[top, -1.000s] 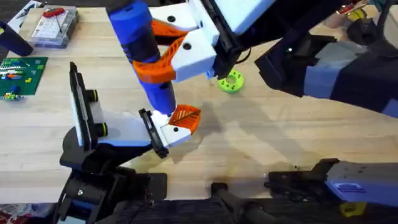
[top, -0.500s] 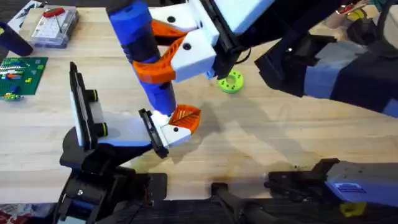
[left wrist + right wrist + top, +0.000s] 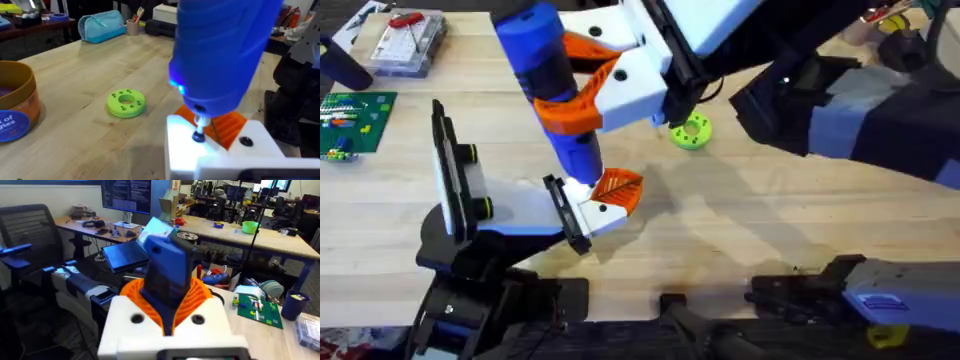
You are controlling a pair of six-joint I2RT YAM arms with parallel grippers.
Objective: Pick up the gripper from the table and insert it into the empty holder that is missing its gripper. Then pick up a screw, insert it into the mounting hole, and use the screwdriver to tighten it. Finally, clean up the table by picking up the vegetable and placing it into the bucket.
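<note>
The right arm's fingers [image 3: 582, 98] clamp the screwdriver [image 3: 552, 80], its bit on the gripper [image 3: 612, 196]; any tilt could cam it off the screw; left fingers' state unclear.

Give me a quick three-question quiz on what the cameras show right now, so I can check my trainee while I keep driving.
1. True or false: the right claw is shut on the screwdriver.
2. Pick one. The bit of the screwdriver presses down on: A) the circuit board, B) the gripper, C) bare wood.
3. Short answer: what colour is the round disc lying on the table?

Key: 1 true. 2 B. 3 green.
</note>
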